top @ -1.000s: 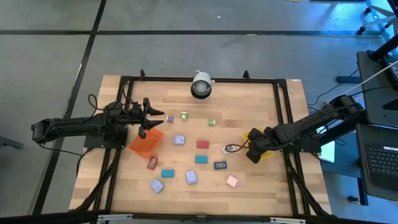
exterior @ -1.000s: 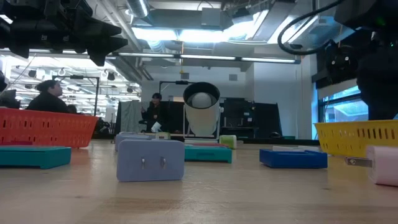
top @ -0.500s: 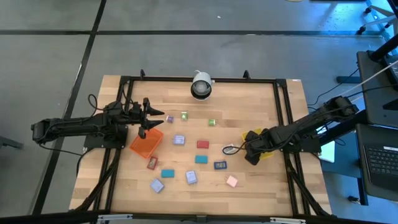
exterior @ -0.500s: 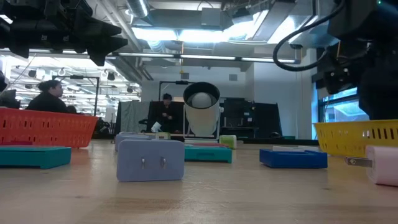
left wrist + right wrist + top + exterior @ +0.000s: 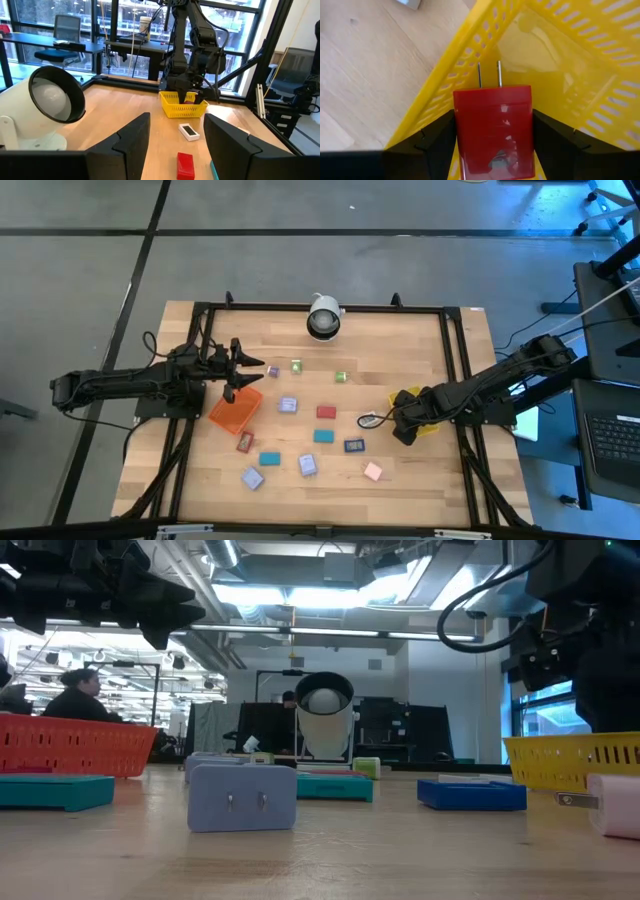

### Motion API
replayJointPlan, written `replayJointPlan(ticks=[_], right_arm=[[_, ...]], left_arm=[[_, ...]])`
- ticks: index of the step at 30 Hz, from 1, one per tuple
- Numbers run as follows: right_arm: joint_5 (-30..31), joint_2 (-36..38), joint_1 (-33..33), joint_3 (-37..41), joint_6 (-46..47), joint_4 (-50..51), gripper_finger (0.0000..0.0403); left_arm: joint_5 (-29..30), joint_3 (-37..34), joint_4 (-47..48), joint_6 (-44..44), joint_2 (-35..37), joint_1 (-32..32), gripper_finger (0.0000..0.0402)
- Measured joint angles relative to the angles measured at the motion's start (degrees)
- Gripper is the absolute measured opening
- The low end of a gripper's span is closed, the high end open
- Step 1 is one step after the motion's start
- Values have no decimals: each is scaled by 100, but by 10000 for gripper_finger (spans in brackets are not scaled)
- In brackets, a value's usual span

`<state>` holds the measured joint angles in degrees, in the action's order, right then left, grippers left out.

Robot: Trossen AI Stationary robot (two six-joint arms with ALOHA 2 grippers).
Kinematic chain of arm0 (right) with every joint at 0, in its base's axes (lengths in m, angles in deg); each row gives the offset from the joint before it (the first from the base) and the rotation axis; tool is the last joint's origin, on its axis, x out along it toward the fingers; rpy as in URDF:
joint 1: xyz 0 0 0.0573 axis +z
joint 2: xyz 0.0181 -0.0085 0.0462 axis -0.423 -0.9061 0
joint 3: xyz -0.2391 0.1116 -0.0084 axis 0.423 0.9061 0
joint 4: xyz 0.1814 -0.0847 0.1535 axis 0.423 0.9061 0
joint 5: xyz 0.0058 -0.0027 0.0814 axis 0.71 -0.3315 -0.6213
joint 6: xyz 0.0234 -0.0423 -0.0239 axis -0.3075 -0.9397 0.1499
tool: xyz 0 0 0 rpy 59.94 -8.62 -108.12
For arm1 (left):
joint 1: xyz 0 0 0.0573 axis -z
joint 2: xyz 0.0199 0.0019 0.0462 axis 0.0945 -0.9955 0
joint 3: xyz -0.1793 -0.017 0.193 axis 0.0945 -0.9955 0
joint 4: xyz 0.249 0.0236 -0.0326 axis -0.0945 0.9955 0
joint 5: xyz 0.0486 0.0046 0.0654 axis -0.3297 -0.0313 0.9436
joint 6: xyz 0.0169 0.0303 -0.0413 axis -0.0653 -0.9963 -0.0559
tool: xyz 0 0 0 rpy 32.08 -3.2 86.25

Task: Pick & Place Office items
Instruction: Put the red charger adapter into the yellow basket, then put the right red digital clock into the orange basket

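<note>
The right claw [image 5: 404, 420] is letting go of a load at the bench's right side, while the left claw [image 5: 243, 374] hangs part open at the left.

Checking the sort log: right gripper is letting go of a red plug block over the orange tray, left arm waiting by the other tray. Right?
Wrong tray. The right gripper is letting go of the red plug block over the yellow tray, as the right wrist view shows. The left gripper waits open by the orange tray.

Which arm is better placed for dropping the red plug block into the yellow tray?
The right. Its gripper is letting go of the red plug block, directly over the yellow tray. The left gripper hangs open and empty above the orange tray, across the table.
</note>
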<state>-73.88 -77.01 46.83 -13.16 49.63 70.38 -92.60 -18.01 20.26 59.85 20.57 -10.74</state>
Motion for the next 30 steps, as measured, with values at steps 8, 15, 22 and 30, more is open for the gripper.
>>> replayJointPlan(ticks=[8,15,22,30], right_arm=[[-13,0,0,0,81,-10,292],[75,0,0,0,89,-5,307],[685,88,0,-7,122,126,290],[1053,573,0,-8,189,411,270]], left_arm=[[0,0,0,-46,-1,0,183],[0,0,-2,-48,0,0,183],[0,0,-2,-48,-1,0,183],[0,0,-4,-48,-1,0,183]])
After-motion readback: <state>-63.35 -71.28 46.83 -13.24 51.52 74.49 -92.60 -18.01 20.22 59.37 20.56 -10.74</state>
